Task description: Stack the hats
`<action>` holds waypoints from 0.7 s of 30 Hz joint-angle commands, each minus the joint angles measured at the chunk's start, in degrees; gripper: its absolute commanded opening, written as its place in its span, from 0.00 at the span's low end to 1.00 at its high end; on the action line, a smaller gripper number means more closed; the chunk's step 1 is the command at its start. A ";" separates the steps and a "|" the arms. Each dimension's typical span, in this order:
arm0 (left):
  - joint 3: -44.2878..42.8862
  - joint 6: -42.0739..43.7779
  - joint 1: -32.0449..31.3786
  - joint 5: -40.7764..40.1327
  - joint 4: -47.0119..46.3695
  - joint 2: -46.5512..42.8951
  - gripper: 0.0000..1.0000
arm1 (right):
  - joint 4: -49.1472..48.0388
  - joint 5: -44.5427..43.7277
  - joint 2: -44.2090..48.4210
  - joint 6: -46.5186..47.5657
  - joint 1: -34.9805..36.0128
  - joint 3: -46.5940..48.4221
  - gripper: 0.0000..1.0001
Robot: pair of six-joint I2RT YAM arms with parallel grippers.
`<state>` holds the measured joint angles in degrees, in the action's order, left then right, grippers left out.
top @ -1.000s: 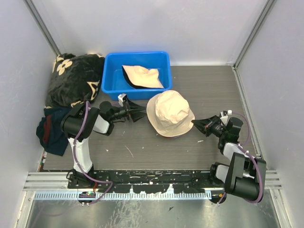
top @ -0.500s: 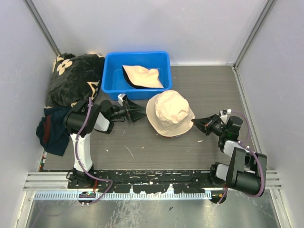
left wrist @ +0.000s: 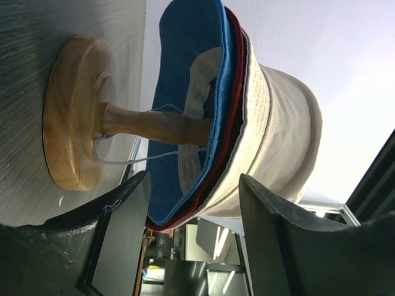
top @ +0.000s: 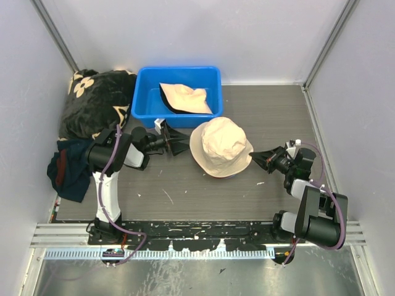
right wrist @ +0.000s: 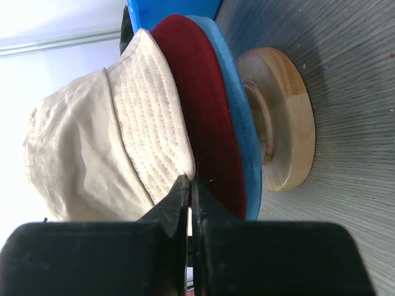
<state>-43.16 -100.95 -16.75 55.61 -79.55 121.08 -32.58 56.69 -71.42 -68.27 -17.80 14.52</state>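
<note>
A cream hat [top: 221,147] sits at mid-table on top of a stack. The left wrist view shows the stack on a wooden stand [left wrist: 71,117]: light blue hat [left wrist: 185,49] innermost, dark red hat [left wrist: 237,80], then the cream hat [left wrist: 278,117]. A second cream hat [top: 184,98] lies in the blue bin [top: 145,102]. My left gripper [top: 185,143] is open at the stack's left brim, its jaws either side of the brim edge [left wrist: 194,185]. My right gripper [top: 254,158] is shut, its tips at the cream brim's right edge [right wrist: 190,182]; the red hat [right wrist: 197,92], the blue hat [right wrist: 237,117] and the stand [right wrist: 284,117] show beyond.
A black blanket with cream flowers [top: 95,102] is heaped at the back left. A navy cloth with red trim [top: 68,169] lies at the left edge. Grey walls close in the table on three sides.
My left gripper has shifted slightly towards the back beside the stack. My right gripper has barely moved, staying shut. The hats have not moved.
</note>
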 commanded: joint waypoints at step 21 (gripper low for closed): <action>-4.66 -0.50 -3.99 -2.96 -2.40 3.11 0.16 | -2.91 -0.87 -1.89 0.06 -0.18 2.79 0.01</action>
<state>-46.74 -102.98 -19.99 54.15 -79.18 122.85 -32.97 56.62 -73.45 -68.27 -17.80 15.64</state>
